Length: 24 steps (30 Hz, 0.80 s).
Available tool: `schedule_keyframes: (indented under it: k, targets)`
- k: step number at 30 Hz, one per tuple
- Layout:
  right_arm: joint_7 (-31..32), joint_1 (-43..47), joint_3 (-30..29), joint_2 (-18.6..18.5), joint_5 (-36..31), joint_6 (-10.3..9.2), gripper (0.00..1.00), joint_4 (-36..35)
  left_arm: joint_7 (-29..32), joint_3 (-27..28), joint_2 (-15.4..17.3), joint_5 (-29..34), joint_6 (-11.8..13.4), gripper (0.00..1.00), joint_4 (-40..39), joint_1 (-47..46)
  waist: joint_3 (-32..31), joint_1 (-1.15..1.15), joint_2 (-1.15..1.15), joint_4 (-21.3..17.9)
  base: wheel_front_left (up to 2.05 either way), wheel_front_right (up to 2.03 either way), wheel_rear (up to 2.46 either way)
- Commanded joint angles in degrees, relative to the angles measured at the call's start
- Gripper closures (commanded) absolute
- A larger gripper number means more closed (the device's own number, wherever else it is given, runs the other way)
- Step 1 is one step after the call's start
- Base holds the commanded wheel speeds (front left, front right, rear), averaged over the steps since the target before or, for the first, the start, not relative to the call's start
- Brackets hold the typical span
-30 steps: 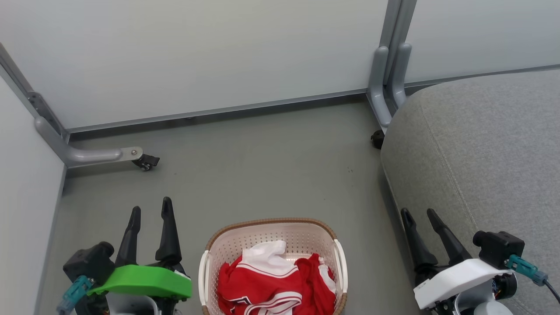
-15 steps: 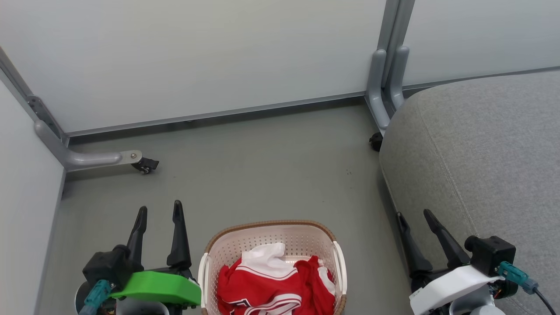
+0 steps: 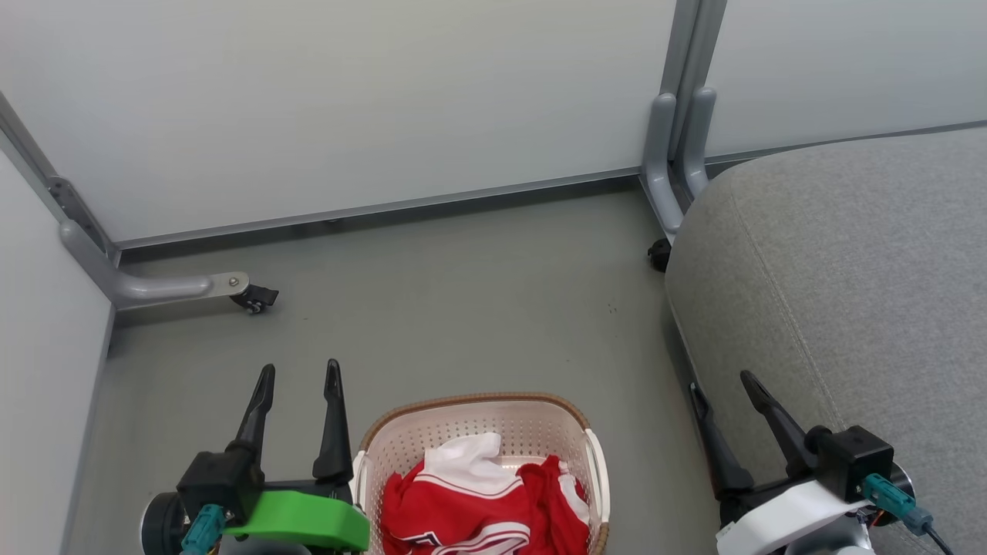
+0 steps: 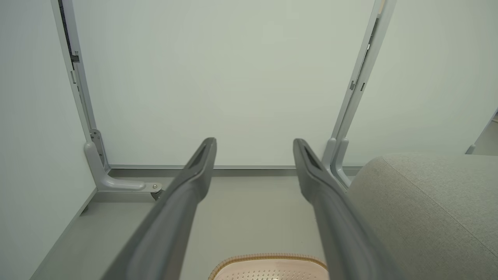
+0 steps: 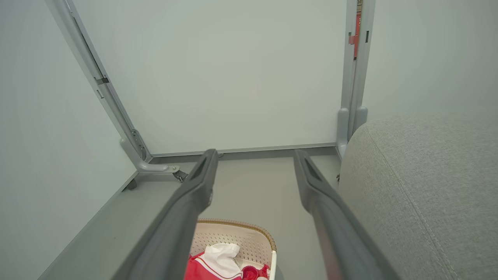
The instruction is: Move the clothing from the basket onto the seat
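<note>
The cream perforated basket [image 3: 389,443] with its brown rim sits on the floor at the bottom middle of the head view. Crumpled red clothing [image 3: 478,505] with white trim lies inside it, and its lower part is cut off by the frame edge. The light grey seat [image 3: 848,285] fills the right side. My left gripper [image 3: 299,373] stands open just left of the basket, nothing between its fingers. My right gripper [image 3: 723,381] is open beside the seat's left edge. The right wrist view looks down at the basket [image 5: 255,229] and the clothing [image 5: 210,266].
Pale partition panels close off the back and left. A grey panel foot with a castor [image 3: 250,297] lies on the floor at the left, and another post foot [image 3: 667,185] stands by the seat's far corner. Grey floor [image 3: 463,308] stretches beyond the basket.
The head view has shifted a little. Both grippers sit lower in it, the right one further left, and the left one has come closer to the basket's left side. Both stay open.
</note>
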Motion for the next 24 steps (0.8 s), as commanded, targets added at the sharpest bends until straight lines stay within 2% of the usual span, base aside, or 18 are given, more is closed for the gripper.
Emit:
schedule_keyframes:
  k: [1,24]
  targets:
    - [-0.5,0.5,0.0,-0.2,-1.2,0.00,0.00,-0.7,-0.5,-0.3,0.4,1.0,0.0,0.00,-0.5,0.5,-0.1,0.00,0.00,-0.1,0.00,0.00,0.00]
    - [-2.9,1.4,1.1,0.1,-9.8,0.00,0.00,-2.9,-2.9,-2.0,0.4,10.9,-0.5,0.00,-1.3,1.7,-0.3,0.00,0.00,-0.7,0.00,0.00,0.00]
